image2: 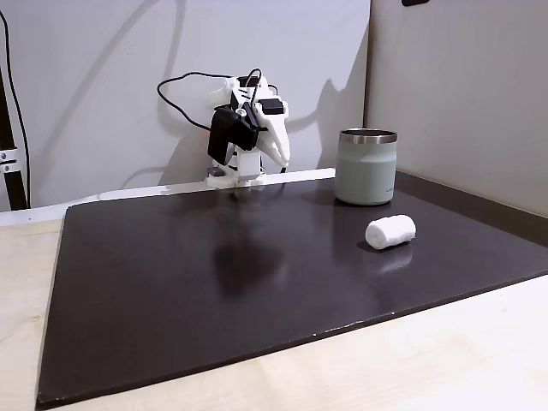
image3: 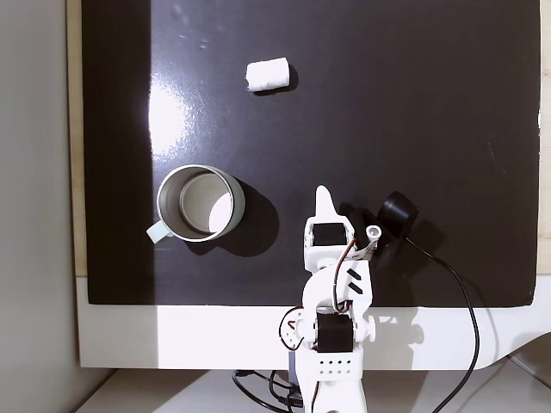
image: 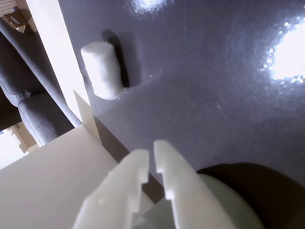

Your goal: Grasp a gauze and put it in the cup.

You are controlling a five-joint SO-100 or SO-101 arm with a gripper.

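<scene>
The gauze point(image2: 390, 231) is a small white roll lying on its side on the dark mat, a short way in front of the cup point(image2: 366, 171). The cup stands upright with nothing in it, its rim point(image3: 200, 168) shiny. My gripper point(image2: 281, 159) hangs shut and holds nothing, with the arm folded back at the mat's rear edge. From above, the gripper point(image3: 323, 196) is right of the cup and far from the gauze point(image3: 268, 74). In the wrist view the gripper point(image: 151, 152) points over the mat, the gauze point(image: 102, 70) at upper left and the cup point(image: 226, 205) at the bottom right.
The dark mat point(image2: 214, 265) covers most of a light wooden table point(image2: 411, 360). A black camera point(image3: 399, 209) with a cable sits on the arm's wrist. A wall runs along the mat's side by the cup. A grey chair point(image: 33, 109) stands beyond the table edge.
</scene>
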